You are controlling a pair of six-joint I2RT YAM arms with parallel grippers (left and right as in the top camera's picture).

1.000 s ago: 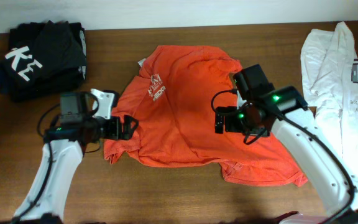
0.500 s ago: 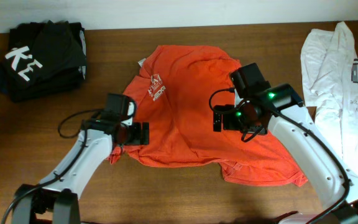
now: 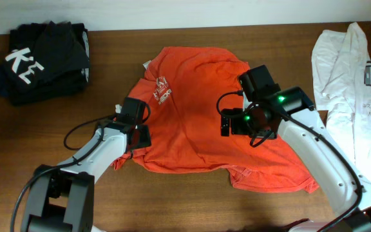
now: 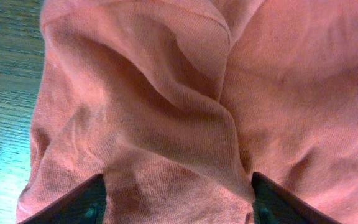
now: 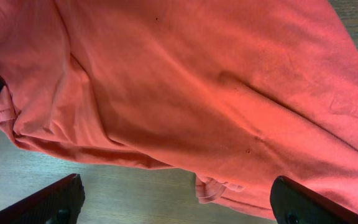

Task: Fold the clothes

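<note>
Red-orange T-shirt (image 3: 192, 116) lies rumpled and spread on the middle of the wooden table (image 3: 172, 206), its white logo (image 3: 162, 91) toward 11 o'clock. We see the left gripper (image 3: 137, 135) over the shirt's 8 o'clock edge. In the left wrist view its 2 fingers (image 4: 92, 196) stand wide apart above the cloth, with a raised ridge of fabric (image 4: 191, 93) between them and nothing pinched. The right gripper (image 3: 227, 124) hangs over the shirt toward 3 o'clock. Its fingers (image 5: 61, 199) are likewise spread, and the hem lies below them. Black folded garments (image 3: 40, 61) sit well apart at 10 o'clock, and a white T-shirt (image 3: 350, 84) lies at 3 o'clock.
</note>
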